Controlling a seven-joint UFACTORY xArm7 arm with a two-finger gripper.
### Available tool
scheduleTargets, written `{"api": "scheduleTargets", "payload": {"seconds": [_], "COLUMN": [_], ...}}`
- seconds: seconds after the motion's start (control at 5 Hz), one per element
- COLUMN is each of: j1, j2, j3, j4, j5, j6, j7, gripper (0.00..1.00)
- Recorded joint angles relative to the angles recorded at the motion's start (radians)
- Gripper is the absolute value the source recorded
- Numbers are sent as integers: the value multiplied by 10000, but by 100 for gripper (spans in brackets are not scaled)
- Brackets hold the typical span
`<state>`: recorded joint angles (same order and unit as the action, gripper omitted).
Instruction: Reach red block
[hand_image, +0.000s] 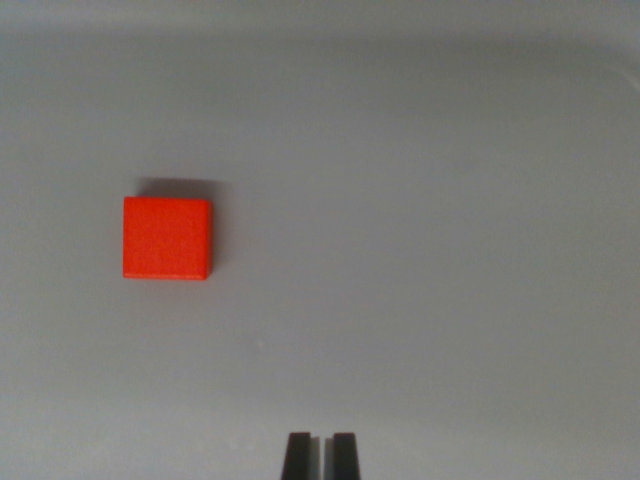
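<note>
End effector (321, 455) fingers nearly together | red block (167, 239) upper-left, well apart

Wrist view, soft and even light, moderately dim overall. Grey surface (430, 250) brightest through the middle, falling off to darker tone along the top edge and corners, a mild vignette. No glare or hot spots. Red block (167, 239) casts a short, soft shadow along its upper and right sides, so light arrives from the lower left. Block colour saturated, surface detail washed out. Slight overall softness and grain. Dark fingertips (298, 456) at bottom edge blurred, underexposed.
</note>
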<state>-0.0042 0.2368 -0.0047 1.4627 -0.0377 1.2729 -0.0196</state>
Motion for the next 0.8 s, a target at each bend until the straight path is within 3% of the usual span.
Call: {"api": "scheduleTargets", "payload": {"seconds": [0.2,0.4,0.6,0.8], "j1": [58,58,121,121], "j2": [320,320,662,662], "j3": [52,52,107,107], "j4": [-92,-92,-190,-190], "j5": [13,13,27,27], "j6": [-444,-444,-917,-917], "j7": [-50,-50,-103,-103], "gripper": [0,0,0,0]}}
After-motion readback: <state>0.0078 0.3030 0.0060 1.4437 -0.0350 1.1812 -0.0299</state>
